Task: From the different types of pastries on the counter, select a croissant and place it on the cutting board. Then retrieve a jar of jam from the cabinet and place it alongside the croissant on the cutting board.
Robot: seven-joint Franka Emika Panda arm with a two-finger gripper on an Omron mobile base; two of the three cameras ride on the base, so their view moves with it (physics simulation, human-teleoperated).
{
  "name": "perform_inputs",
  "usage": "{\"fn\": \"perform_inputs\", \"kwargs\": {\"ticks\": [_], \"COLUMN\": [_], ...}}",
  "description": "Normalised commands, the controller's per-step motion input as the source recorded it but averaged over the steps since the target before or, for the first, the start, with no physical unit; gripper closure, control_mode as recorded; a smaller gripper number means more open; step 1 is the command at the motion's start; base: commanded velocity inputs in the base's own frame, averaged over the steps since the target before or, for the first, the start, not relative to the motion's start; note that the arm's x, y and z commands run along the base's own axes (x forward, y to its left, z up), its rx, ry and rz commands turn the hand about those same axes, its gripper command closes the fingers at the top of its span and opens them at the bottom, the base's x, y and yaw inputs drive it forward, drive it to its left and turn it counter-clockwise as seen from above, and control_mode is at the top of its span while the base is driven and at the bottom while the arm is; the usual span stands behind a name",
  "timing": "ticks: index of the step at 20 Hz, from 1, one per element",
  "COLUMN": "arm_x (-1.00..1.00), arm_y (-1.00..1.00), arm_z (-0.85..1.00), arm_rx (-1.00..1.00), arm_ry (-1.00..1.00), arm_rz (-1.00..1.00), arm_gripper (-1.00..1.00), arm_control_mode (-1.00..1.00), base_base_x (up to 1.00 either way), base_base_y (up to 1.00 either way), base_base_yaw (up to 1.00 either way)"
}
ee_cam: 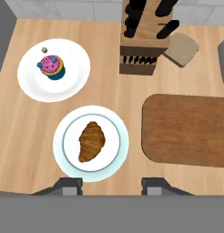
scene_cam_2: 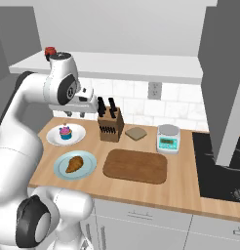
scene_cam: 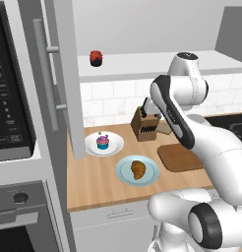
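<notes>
A golden-brown croissant [scene_cam: 138,170] [scene_cam_2: 74,164] [ee_cam: 91,141] lies on a round light blue plate [ee_cam: 63,152] near the front of the wooden counter [scene_cam: 93,182]. Behind it, a blue-wrapped, pink-frosted cupcake [scene_cam: 102,141] [ee_cam: 52,67] stands on a white plate [ee_cam: 77,84]. To the right, the dark brown cutting board [scene_cam: 177,157] [scene_cam_2: 135,166] [ee_cam: 189,129] is bare. A red jar of jam [scene_cam: 96,57] [scene_cam_2: 50,51] stands on the white shelf of the open cabinet [scene_cam: 59,74]. My gripper [ee_cam: 112,186] [scene_cam_2: 74,115] hangs open high above the counter, looking down at the croissant, nothing between its fingers.
A wooden knife block [scene_cam: 145,125] [scene_cam_2: 110,124] [ee_cam: 140,50] stands behind the board, with a beige pad [scene_cam_2: 136,133] and a small kitchen scale [scene_cam_2: 168,138] to its right. A black cooktop [scene_cam_2: 219,161] lies far right. A microwave [scene_cam: 10,113] stands at the left.
</notes>
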Motion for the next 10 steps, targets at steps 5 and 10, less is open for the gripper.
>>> {"fn": "perform_inputs", "kwargs": {"ticks": [5, 10], "arm_x": [0.0, -0.01], "arm_y": [0.12, 0.35], "arm_z": [0.0, 0.0], "arm_rx": [0.0, 0.0], "arm_ry": [0.0, 0.0], "arm_rz": [0.0, 0.0], "arm_gripper": [-1.0, -1.0], "arm_control_mode": [-1.0, -1.0], "base_base_x": [0.0, 0.0], "base_base_y": [0.0, 0.0], "base_base_yaw": [0.0, 0.0]}}
